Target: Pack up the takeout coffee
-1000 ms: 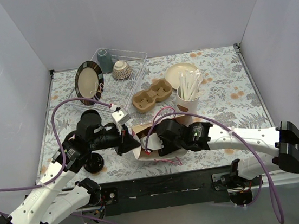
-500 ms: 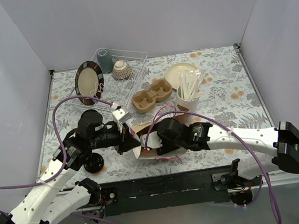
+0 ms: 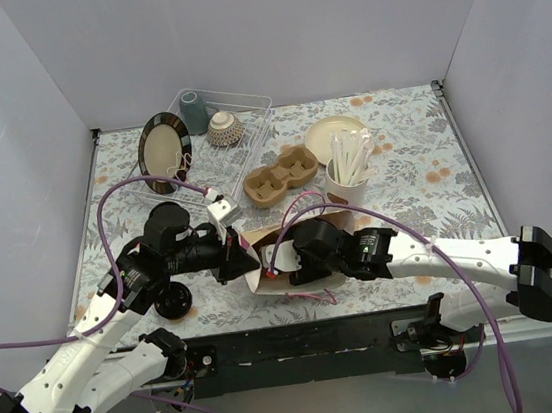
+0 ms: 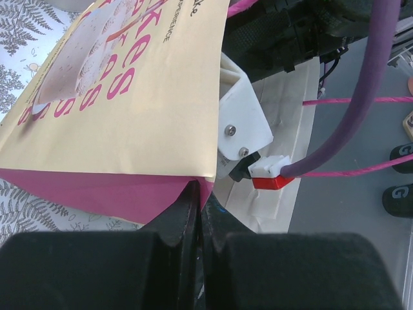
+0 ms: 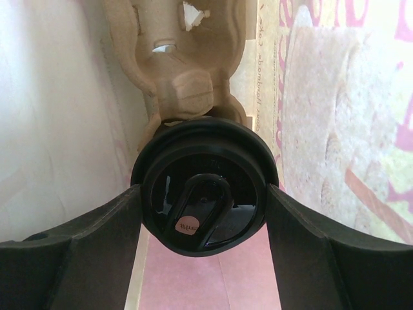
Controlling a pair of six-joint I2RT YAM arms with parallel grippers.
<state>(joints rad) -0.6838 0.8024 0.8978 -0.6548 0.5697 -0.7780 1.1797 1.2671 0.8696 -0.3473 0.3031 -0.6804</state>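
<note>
Left gripper (image 4: pixel 197 210): pinched shut on paper bag (image 4: pixel 129 97) edge, lower centre; hold mouth taut.
Right gripper (image 5: pixel 203 197): wide, clasping coffee cup (image 5: pixel 206 158); seat level into pulp carrier (image 5: pixel 184 58), upper centre.

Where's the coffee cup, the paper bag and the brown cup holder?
coffee cup (image 5: pixel 205 197): right wrist view, on the middle of its black lid.
paper bag (image 4: pixel 122 97): left wrist view, on its printed side.
brown cup holder (image 5: pixel 187 84): right wrist view, on its raised middle block.
</note>
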